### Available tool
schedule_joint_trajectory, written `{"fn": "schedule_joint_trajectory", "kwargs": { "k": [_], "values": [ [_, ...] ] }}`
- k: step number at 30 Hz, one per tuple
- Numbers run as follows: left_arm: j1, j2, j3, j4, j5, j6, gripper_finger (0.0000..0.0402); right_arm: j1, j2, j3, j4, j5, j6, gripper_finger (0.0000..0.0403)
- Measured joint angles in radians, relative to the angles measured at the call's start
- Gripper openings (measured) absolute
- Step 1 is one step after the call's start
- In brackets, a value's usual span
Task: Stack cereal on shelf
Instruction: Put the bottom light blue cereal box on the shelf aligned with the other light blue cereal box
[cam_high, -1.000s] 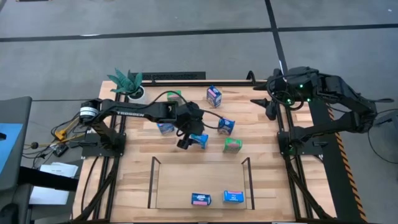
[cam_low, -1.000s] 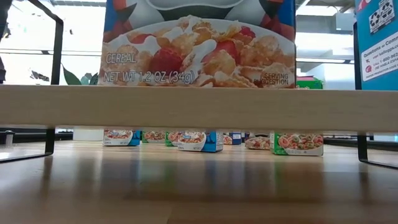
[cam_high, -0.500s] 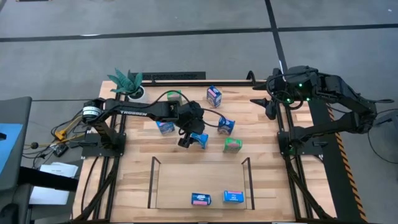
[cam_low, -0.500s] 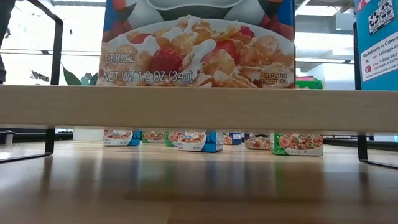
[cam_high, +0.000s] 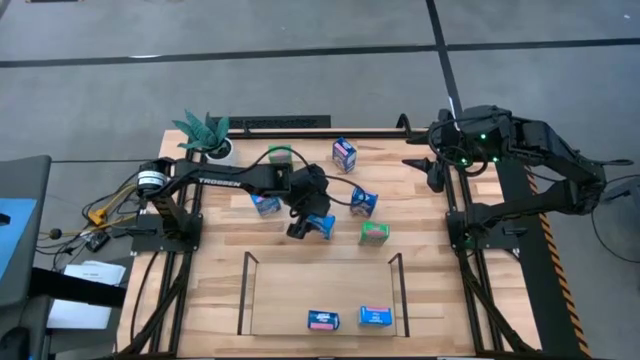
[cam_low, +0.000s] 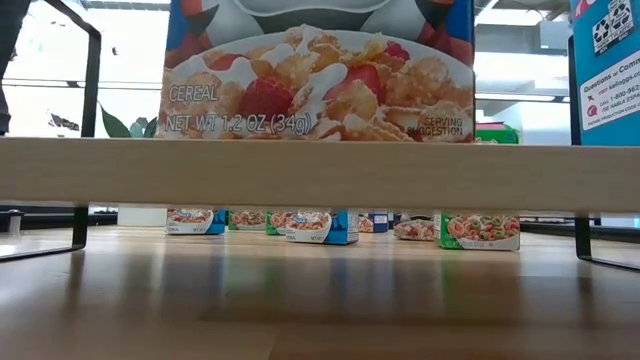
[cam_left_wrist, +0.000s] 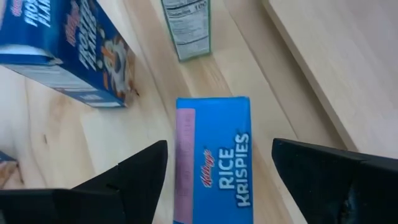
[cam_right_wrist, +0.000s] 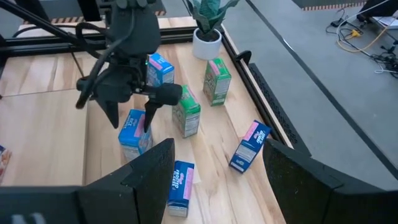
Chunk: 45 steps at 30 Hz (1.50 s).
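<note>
Cardboard and likely very light, the blue Rice Krispies box (cam_left_wrist: 213, 160) is standing upright mid-bench, behind the shelf (cam_high: 247, 290), with the left pincer (cam_left_wrist: 217, 168) hovering over it, fingers spread to either side and not yet touching. Stiff along its edges but easily dented on its broad faces, it is probably best pinched gently across its 2 long narrow sides. Far off at the bench's right rear edge, the right pincer (cam_high: 432, 172) is waiting, its fingers standing apart and gripping nothing.

From overhead we look straight down on the whole surface (cam_high: 300, 290). At board level we peer under the shelf (cam_low: 320, 175). The left wrist camera hangs close above a blue box (cam_left_wrist: 212, 158), which the right wrist camera (cam_right_wrist: 134, 132) also catches, from farther off.
</note>
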Motion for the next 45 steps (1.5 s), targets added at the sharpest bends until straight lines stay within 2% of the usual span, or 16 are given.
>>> {"fn": "schedule_joint_trajectory", "kwargs": {
  "k": [15, 29, 34, 40, 45],
  "values": [
    [0.0, 0.016, 0.0, -0.017, -0.042, 0.052, 0.0182, 0.0, 0.0, 0.0, 0.006, 0.0, -0.019, 0.027],
    [-0.007, 0.016, 0.018, -0.028, -0.067, 0.036, 0.0129, 0.0, 0.0, 0.0, 0.006, 0.001, -0.019, 0.027],
    [-0.008, 0.016, 0.106, -0.138, -0.081, -0.001, 0.0125, 0.0, 0.0, 0.0, 0.006, 0.001, -0.025, 0.027],
    [-0.02, 0.015, 0.279, -0.309, -0.091, -0.079, 0.0125, 0.0, 0.0, 0.0, 0.005, 0.001, -0.042, 0.027],
    [-0.079, 0.015, 0.409, -0.371, -0.216, -0.129, 0.0125, 0.0, 0.0, 0.0, 0.006, 0.001, -0.056, 0.027]
  ]
}}
